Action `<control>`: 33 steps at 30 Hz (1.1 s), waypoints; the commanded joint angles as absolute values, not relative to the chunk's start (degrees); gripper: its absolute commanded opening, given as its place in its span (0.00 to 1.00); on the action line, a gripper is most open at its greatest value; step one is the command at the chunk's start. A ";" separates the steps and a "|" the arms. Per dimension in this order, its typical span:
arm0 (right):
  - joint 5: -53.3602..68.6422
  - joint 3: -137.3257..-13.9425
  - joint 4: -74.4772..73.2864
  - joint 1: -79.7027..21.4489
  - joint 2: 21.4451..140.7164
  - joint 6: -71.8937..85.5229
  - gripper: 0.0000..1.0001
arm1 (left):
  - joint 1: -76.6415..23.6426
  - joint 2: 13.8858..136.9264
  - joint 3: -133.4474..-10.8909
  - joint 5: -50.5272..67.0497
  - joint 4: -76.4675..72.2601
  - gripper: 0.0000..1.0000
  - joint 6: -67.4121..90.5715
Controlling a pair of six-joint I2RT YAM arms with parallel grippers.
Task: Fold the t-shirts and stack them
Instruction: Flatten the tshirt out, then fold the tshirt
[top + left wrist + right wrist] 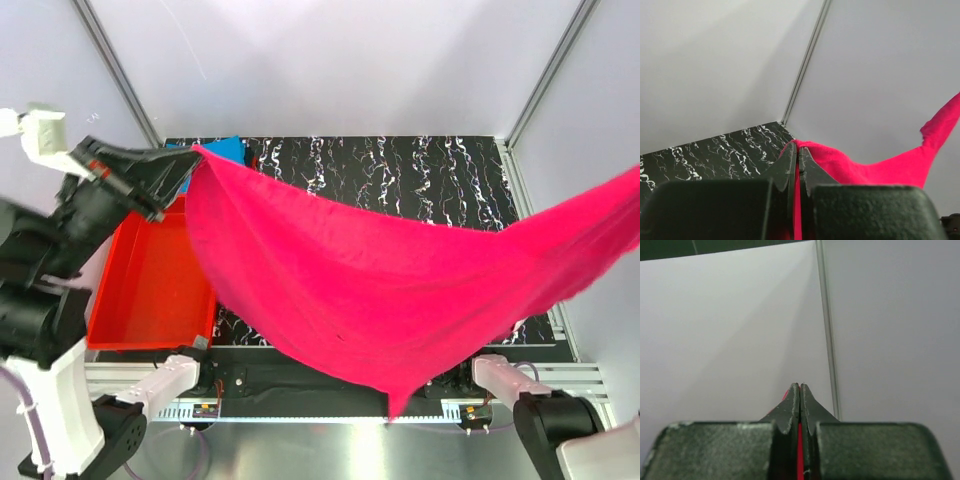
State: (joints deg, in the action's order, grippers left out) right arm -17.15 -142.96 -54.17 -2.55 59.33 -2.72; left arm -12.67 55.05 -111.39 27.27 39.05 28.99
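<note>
Now holding pink shirt (380,290) aloft, spread wide in the air above table (400,165). Pinched at one corner by left gripper (185,165), clenched tight on the cloth, up at far left over the back end of tray (150,290). Seen from left wrist: jaws pressed together with pink fabric squeezed between, and more of it trailing off rightward against the white wall (880,75). Pinched at the other end by right gripper (799,390), outside the overhead view past its right edge; from right wrist, jaws closed with a thin strip of pink showing in the slit between them. Sags in the middle between the two grips, with a loose point drooping toward the near edge of table, between the arm bases. Hides much of the marbled black surface. Peeking out behind left gripper at the back left: blue shirt (225,150), by the far end of tray, mostly covered; touching tray or not, cannot tell.
</note>
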 commanded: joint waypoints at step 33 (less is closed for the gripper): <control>13.79 -114.95 -14.68 7.91 111.26 -9.40 0.00 | -6.59 98.87 -99.23 12.21 16.79 0.00 19.60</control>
